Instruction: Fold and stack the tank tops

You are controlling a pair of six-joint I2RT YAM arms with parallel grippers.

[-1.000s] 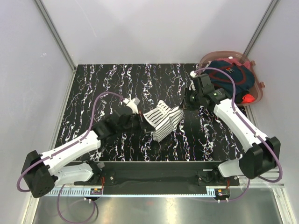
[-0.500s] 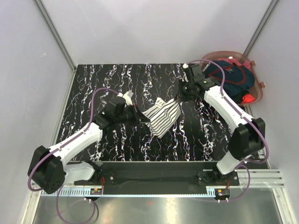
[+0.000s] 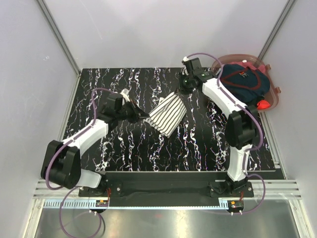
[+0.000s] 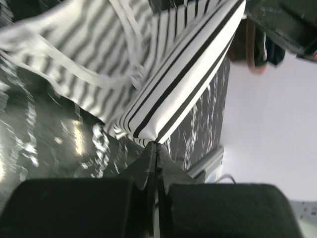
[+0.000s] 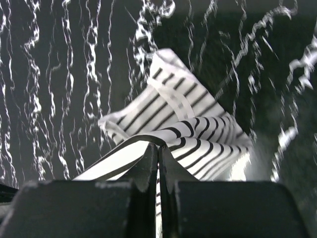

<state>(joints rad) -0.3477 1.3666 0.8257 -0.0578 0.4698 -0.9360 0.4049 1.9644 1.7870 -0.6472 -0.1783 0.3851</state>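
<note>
Striped tank top: white, thin navy stripes, bunched folds.

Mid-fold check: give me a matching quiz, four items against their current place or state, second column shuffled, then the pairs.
1. striped tank top
2. navy tank top
3. left gripper
4. right gripper

A. shut on the striped top's far right corner
B. lying in the pink tub, far right
C. held between both grippers
D. shut on the striped top's left edge

Pairs: 1-C, 2-B, 3-D, 4-A
</note>
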